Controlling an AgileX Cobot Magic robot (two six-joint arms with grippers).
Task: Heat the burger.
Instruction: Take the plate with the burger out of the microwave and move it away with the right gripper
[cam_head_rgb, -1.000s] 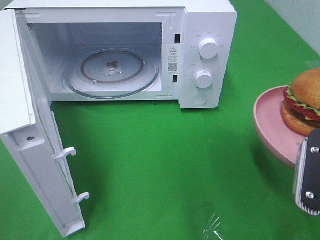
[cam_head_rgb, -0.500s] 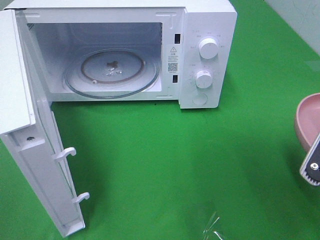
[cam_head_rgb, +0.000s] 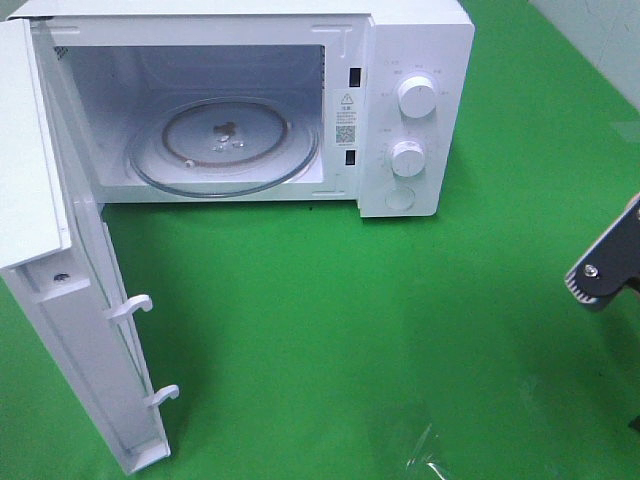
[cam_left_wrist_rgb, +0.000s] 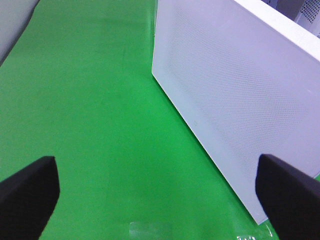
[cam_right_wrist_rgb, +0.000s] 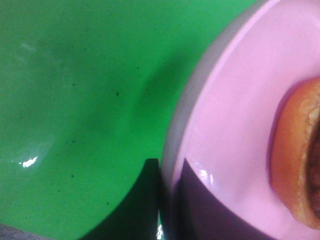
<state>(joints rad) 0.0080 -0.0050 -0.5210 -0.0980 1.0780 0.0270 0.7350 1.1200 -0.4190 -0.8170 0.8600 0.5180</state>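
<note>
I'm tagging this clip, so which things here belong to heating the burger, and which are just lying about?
Part of the job:
- burger
- pink plate, its rim pinched by the right end effector
- microwave, door open, glass turntable bare

Just lying about:
- clear plastic scrap on the green table cover

Right claw (cam_head_rgb: 603, 272): grey ridged finger, black edge, silver screw. Left claw (cam_left_wrist_rgb: 160, 192): black blunt fingers.
</note>
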